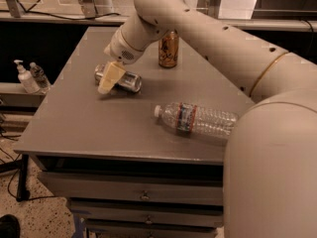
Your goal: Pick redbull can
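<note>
Nearest us, the drawers [143,195] sit under the front edge of the grey table [74,128]. A clear water bottle [198,120] lies on its side toward the front right of the top, cap pointing left.

Further back, left of centre, the redbull can [128,81] lies on its side on the table. The gripper [110,78] is right at the can's left half, covering part of it. It is still open, not yet closed on the can, and we cannot tell whether it is even touching it.

Behind that a gold-brown can [168,51] stands upright, close beside the arm's wrist.

Risks as we judge them:
- The can is round and lying down, so an off-centre squeeze could roll it away or squirt it out.
- Pressing too low could scrape the table.
- A wrist swing on lifting could knock the upright can over.
</note>
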